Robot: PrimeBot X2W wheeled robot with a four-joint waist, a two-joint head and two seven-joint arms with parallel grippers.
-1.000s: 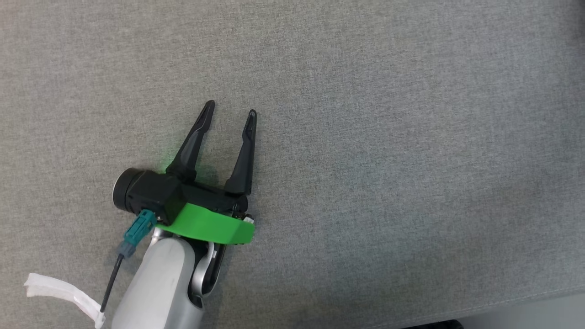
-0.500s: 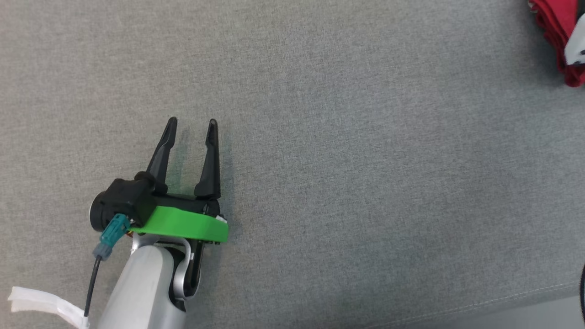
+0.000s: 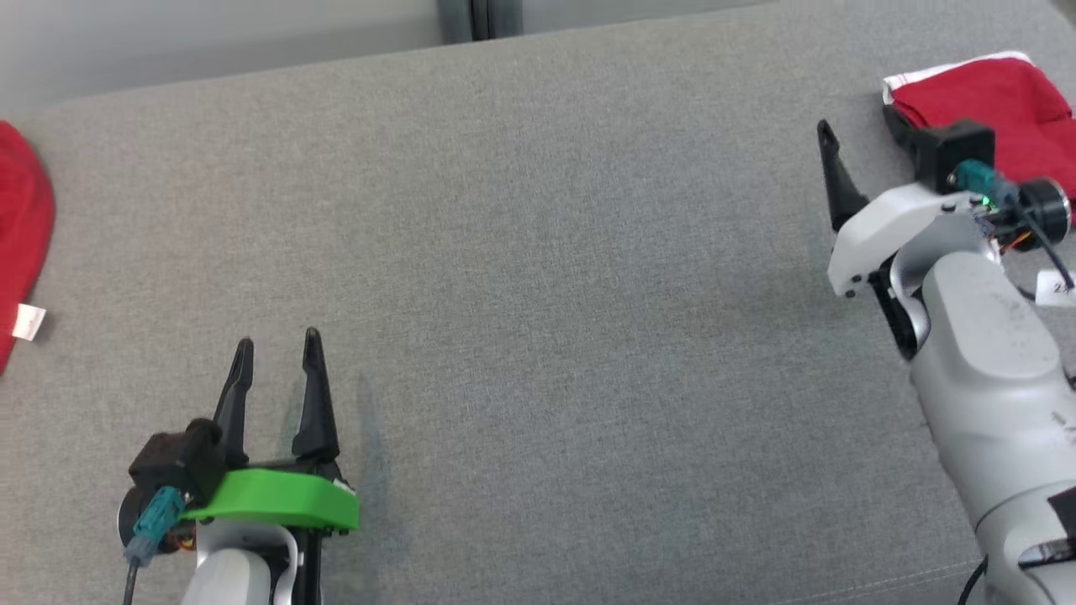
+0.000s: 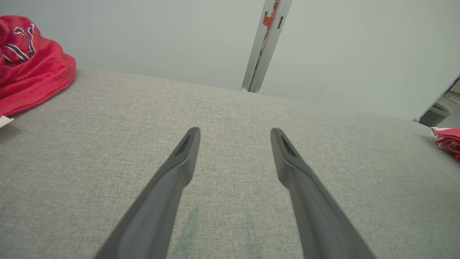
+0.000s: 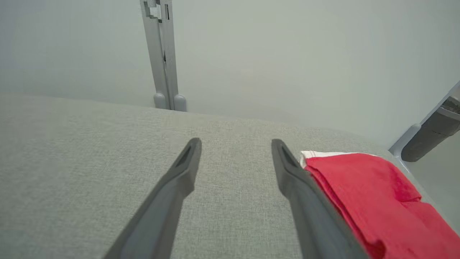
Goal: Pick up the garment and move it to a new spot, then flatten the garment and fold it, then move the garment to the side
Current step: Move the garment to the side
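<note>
- L gripper & R gripper: both splayed wide, empty.
- folded red garment sits far-right on grey pad, just beside R gripper.
- crumpled red heap at left edge, prob next: come in low w/ L, pinch a top fold, lift clear.

Soft, even light is shed on the grey tabletop; a faint shadow is cast right of the left gripper. Edges are bowed in the wrist views.

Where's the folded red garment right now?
Head view: the folded red garment lies at the far right of the gray table, just beyond the right pincer.
</note>
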